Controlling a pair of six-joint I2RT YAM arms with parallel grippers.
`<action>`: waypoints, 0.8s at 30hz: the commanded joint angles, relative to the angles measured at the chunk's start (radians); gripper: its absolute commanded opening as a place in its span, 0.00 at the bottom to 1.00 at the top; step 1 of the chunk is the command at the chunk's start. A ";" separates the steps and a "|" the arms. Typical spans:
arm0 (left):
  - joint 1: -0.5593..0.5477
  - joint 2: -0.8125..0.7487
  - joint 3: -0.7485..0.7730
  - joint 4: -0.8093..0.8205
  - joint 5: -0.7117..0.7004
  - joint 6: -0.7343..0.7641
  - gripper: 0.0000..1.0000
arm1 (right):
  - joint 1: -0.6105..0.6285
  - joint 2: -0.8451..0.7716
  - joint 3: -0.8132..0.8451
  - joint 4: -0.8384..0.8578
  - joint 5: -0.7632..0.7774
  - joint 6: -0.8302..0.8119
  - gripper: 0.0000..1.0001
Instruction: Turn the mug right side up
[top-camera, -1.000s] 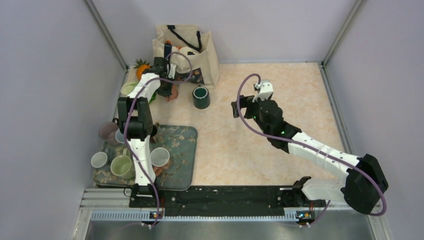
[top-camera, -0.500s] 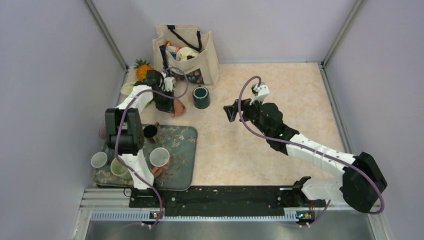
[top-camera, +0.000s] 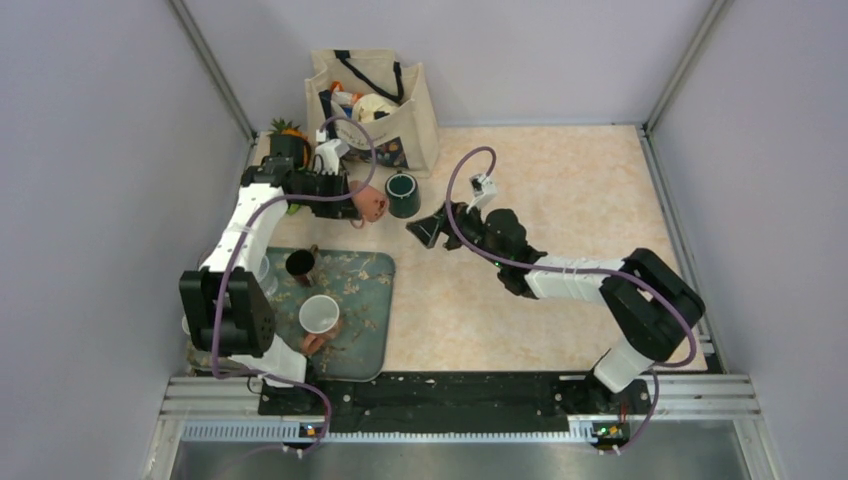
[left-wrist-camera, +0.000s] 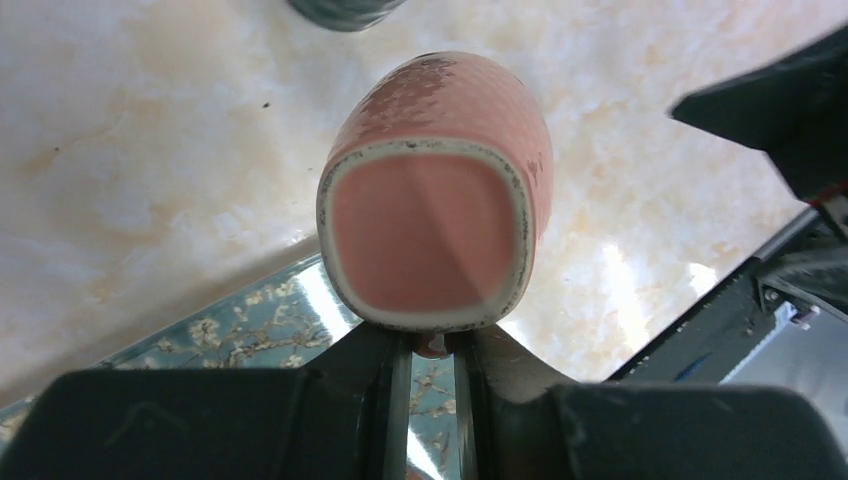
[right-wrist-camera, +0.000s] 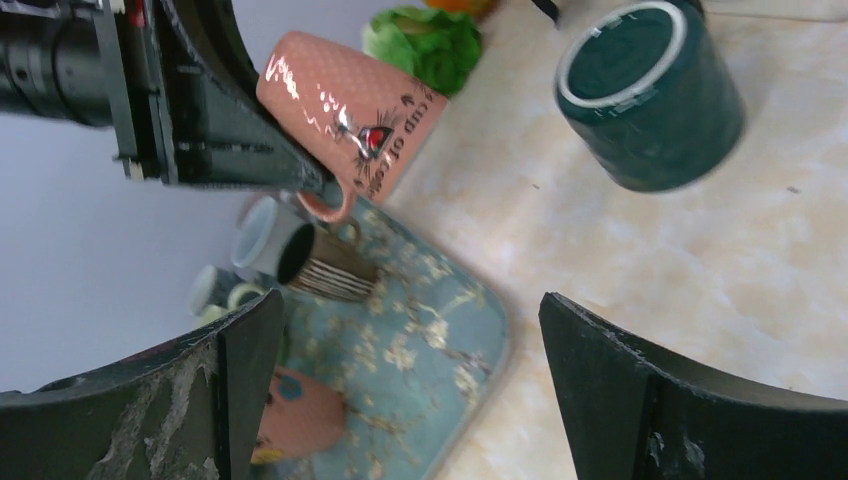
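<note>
Top external view: your left tool (top-camera: 345, 197) is clamped on the handle of a salmon-pink ceramic mug (top-camera: 370, 203), holding it in the air above the marbled beige bench (top-camera: 560, 190). The mug hangs at the far left, just beside a dark green ceramic mug (top-camera: 403, 194) that stands on the bench, and beyond the far edge of a teal floral tray (top-camera: 365, 300).

Left wrist view: the salmon-pink ceramic mug (left-wrist-camera: 430, 230) points away from the camera. One flat end, ringed in cream, faces the lens; you cannot tell from here whether that end is the base or the mouth. The left tool (left-wrist-camera: 430, 345) has its fingers nearly together below that end.

Right wrist view: the salmon-pink ceramic mug (right-wrist-camera: 350, 115) is tilted, its printed side showing. Your right tool (right-wrist-camera: 420, 390) is spread wide, holds nothing, and faces the mug from a short way off.

Expect a stiff, fairly heavy, breakable piece with a shiny glaze that may slip. A grip on the handle alone lets the body swing, so turn it slowly. If you hand it over, take the rim or wall across its width and set it down gently.
</note>
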 joint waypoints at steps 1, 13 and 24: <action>-0.003 -0.121 -0.013 0.047 0.159 -0.015 0.00 | 0.008 0.087 0.075 0.284 -0.056 0.191 0.96; -0.050 -0.178 -0.056 0.062 0.325 -0.036 0.00 | 0.006 0.248 0.218 0.574 -0.179 0.377 0.60; -0.066 -0.150 -0.070 0.053 0.416 0.010 0.00 | -0.006 0.230 0.215 0.650 -0.167 0.342 0.00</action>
